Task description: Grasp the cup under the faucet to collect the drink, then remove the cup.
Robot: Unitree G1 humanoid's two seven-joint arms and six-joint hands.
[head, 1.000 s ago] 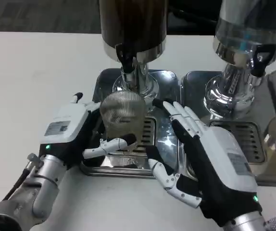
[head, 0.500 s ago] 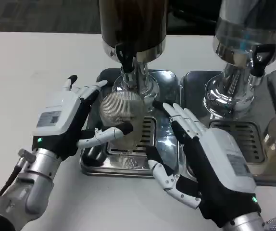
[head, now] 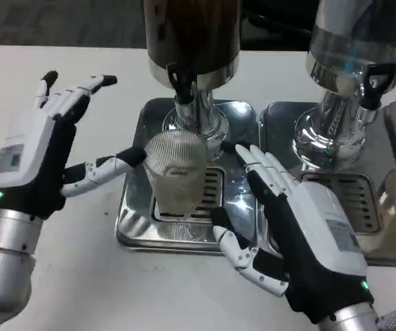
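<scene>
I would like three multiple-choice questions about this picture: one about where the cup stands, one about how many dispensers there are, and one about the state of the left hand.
1. Where does the cup stand?
A. On the drip tray under the dark dispenser's faucet
B. On the bare white table
C. In the right hand

2. How many dispensers stand at the back?
A. One
B. Two
C. Four

3. What is the state of the left hand?
A. It grips the cup
B. It presses the faucet
C. It is open with fingers spread, holding nothing

Answers:
1 A: the cup sits on the tray's grate, below the faucet.
2 B: the dark dispenser and a clear dispenser are in view.
3 C: the hand is to the left of the tray, apart from the cup.
</scene>
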